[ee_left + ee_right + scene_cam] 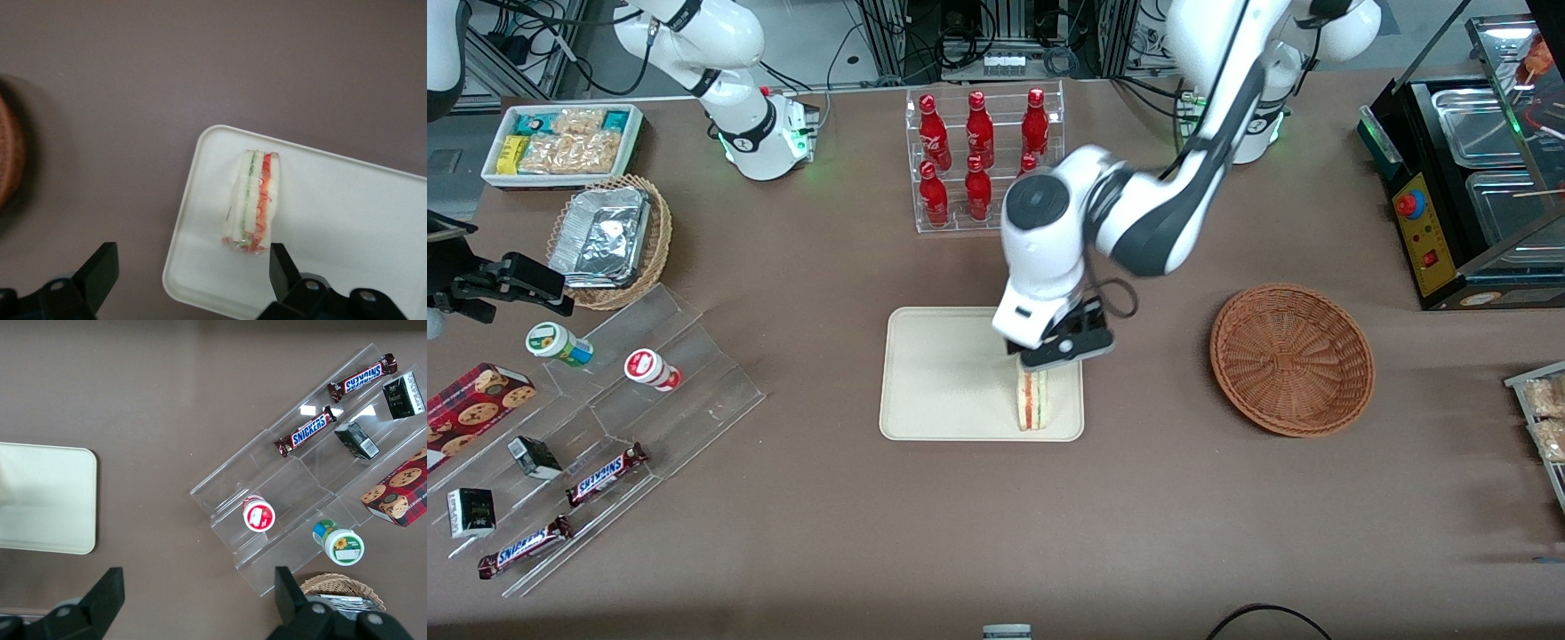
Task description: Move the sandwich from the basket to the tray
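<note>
Near the lower right corner of the tray [943, 373], just below centre of the front view, the sandwich [1032, 399] rests with its striped cut edge facing up. My wrist housing covers its upper end there, so I cannot make out how far it reaches under me. My gripper [1064, 349] hangs well above it, fingers [281, 265] spread wide apart and holding nothing; the wrist view shows the sandwich [253, 203] lying free on the tray [347, 213] between them, one finger close beside its end. It sits near the tray's rim on the side toward the basket [1291, 358], with bare tray open toward the parked arm's end. Bare brown table [1147, 498] separates tray and basket, which stand well apart. Only a blurred sliver of basket [10, 157] shows at the wrist view's edge.
</note>
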`<state>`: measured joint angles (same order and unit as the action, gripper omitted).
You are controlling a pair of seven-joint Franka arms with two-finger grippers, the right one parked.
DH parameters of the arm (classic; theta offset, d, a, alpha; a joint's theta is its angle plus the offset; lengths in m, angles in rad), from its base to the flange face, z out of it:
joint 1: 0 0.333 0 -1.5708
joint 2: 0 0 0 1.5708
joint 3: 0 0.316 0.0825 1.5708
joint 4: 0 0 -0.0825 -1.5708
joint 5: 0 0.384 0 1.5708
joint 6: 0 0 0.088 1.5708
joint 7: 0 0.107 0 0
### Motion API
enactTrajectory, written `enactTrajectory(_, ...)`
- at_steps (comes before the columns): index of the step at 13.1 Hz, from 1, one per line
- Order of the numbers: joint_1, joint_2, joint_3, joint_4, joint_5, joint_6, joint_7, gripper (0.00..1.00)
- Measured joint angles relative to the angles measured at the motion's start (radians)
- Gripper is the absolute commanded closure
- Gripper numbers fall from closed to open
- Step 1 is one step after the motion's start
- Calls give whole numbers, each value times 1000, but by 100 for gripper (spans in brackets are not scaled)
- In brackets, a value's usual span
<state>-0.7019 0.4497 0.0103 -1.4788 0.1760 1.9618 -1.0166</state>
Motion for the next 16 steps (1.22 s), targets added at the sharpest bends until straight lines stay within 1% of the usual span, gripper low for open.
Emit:
enactTrajectory(2, 30, -62, 1, -3, 0, -39, 0, 0)
enactTrajectory(5, 89, -113, 3, -8, 0, -85, 31, 0)
enactTrajectory(7, 145, -141, 5, -8, -11, -123, 100, 0)
enactTrajectory(10, 245, -187, 7, -9, -62, -168, 247, 0)
enactTrajectory(12, 304, -209, 8, -10, -83, -198, 328, 0)
enactTrajectory(16, 398, -222, 9, -12, -90, -230, 411, 0)
